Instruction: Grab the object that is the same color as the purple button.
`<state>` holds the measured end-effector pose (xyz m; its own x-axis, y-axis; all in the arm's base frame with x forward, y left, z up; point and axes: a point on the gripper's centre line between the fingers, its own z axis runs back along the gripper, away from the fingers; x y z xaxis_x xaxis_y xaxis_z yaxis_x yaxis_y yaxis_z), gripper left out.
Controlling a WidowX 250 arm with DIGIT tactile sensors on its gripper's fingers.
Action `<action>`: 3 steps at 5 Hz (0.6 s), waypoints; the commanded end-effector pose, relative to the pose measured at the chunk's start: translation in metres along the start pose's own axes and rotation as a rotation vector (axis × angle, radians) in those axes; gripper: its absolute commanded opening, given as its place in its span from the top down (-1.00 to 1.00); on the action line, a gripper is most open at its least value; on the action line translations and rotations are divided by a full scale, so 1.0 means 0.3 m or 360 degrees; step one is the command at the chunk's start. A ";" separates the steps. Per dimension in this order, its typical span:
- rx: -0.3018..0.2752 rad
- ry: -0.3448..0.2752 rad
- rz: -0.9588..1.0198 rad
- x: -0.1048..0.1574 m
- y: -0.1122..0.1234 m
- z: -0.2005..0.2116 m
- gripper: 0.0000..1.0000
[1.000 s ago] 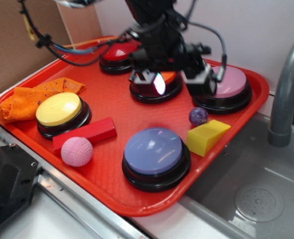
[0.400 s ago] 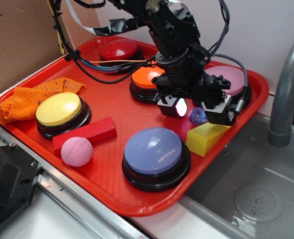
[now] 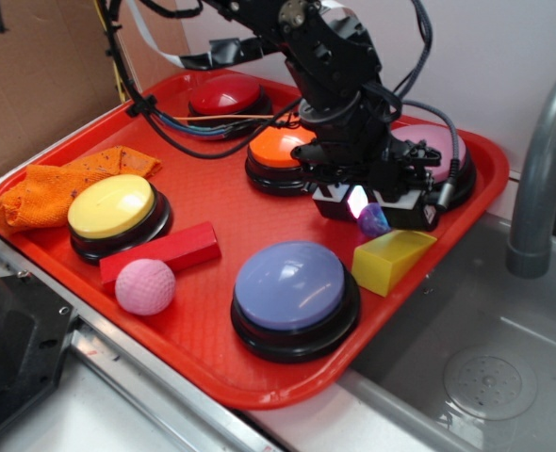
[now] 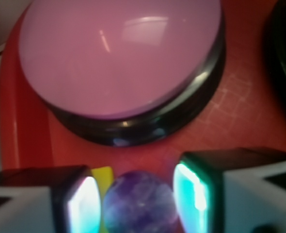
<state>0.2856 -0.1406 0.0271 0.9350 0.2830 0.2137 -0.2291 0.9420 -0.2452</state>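
The small dark purple marbled ball (image 3: 373,223) lies on the red tray (image 3: 212,202), between the pink button (image 3: 445,149) and the yellow wedge (image 3: 391,259). My gripper (image 3: 372,213) is down over it with a finger on each side. In the wrist view the ball (image 4: 140,204) fills the gap between the two lit pads (image 4: 87,206), which sit against its sides, so my gripper (image 4: 139,201) is shut on it. The ball still rests on the tray. The large purple button (image 3: 292,282) is in front of it.
The tray also holds the red button (image 3: 223,97), orange button (image 3: 278,151), yellow button (image 3: 113,207), a red block (image 3: 165,252), a pink dimpled ball (image 3: 145,286) and an orange cloth (image 3: 52,188). A sink with a grey faucet (image 3: 542,169) lies to the right.
My gripper came forward and down from above the orange and pink buttons to the purple ball. Its fingers then closed in from a wide spread onto the ball's sides.
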 end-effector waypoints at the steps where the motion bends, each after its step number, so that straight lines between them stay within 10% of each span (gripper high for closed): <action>1: 0.0059 -0.0032 -0.0040 0.047 -0.016 0.064 1.00; 3: 0.0102 -0.0046 -0.0167 0.098 0.119 0.372 1.00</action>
<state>0.2684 -0.0799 0.1098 0.9613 0.1846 0.2044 -0.1596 0.9782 -0.1329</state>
